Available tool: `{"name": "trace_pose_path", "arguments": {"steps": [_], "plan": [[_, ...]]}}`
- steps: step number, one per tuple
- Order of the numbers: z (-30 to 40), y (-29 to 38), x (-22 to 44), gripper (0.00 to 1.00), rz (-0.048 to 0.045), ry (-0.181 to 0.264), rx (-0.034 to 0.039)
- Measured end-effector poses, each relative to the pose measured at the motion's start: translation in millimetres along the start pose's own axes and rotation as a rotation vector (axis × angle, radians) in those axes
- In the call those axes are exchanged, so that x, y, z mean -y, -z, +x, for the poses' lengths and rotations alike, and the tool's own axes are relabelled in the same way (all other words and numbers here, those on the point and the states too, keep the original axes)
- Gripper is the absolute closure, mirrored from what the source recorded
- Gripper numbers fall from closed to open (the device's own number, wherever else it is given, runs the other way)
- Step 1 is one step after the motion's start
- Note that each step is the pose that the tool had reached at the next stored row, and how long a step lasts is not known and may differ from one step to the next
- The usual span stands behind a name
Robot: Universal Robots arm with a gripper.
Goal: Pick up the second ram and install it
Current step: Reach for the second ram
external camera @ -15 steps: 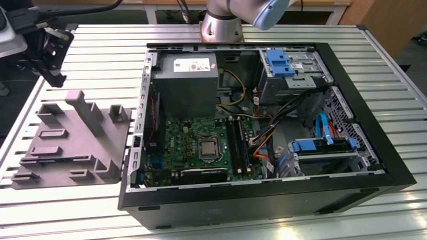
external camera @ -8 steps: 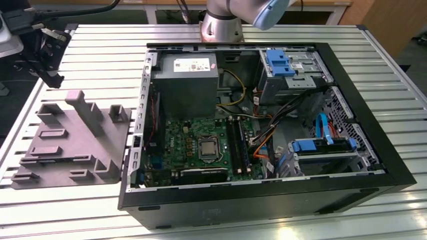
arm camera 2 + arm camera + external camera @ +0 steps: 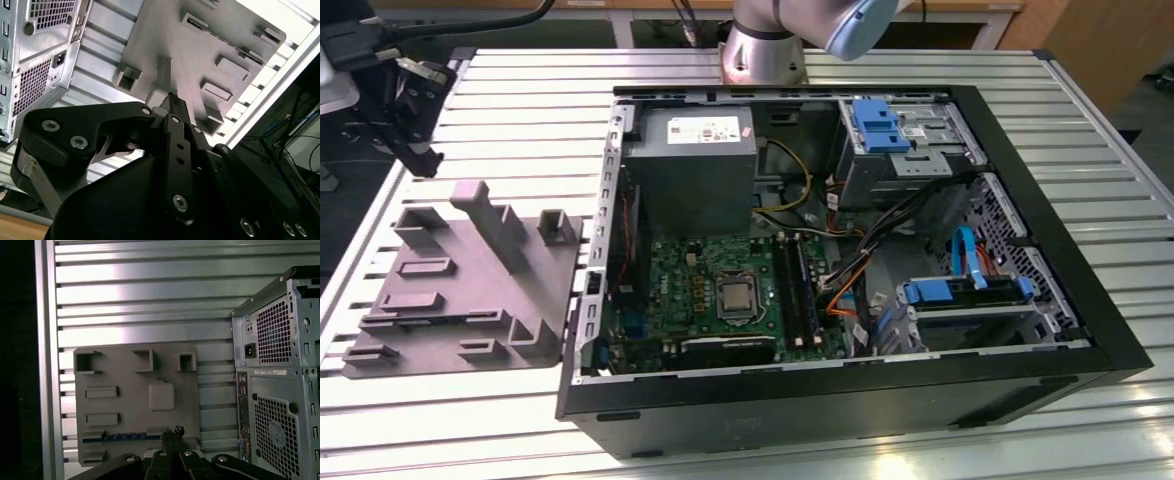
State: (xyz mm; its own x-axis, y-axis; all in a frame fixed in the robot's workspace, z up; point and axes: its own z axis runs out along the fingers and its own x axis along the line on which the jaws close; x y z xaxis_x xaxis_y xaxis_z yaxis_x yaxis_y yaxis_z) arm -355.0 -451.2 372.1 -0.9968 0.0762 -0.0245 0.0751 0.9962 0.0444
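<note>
- In the first wrist view we see the second ram [image 3: 122,437] as a thin dark-blue strip. It stands on its long edge in a slot of the grey holder tray [image 3: 130,370], in the row second farthest from the tray's three tall brackets.
- The ram's long axis runs along that edge of the tray. One end points toward the computer case [image 3: 280,390] and the other away from it. In the exterior view, that is a line from left to right along the tray's near side.
- In the first wrist view the gripper [image 3: 172,431] has its tips just beside the ram's case-side end. It hangs well above the tray.
- The exterior view places the gripper [image 3: 424,168] over the far left of the slatted table [image 3: 520,90], above the far end of the holder tray [image 3: 467,290] and well apart from the open case [image 3: 854,400].
- That view also looks into the case. We see the green motherboard [image 3: 680,280] with the processor [image 3: 736,297] and the black memory slots [image 3: 794,290] running near to far just on the processor's right.
- Both wrist views show the case from its vented rear panel.
- In the second wrist view the gripper [image 3: 172,100] is edge-on above the tray [image 3: 165,45].
- The gripper looks clenched, with its tips drawn together and nothing between them.
</note>
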Motion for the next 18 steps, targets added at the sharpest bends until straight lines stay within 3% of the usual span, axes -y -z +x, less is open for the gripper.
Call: {"name": "trace_pose_path", "arguments": {"steps": [18], "plan": [[11.1,-2.1,1.6,0.89,0.0,0.0,-0.0001]]}}
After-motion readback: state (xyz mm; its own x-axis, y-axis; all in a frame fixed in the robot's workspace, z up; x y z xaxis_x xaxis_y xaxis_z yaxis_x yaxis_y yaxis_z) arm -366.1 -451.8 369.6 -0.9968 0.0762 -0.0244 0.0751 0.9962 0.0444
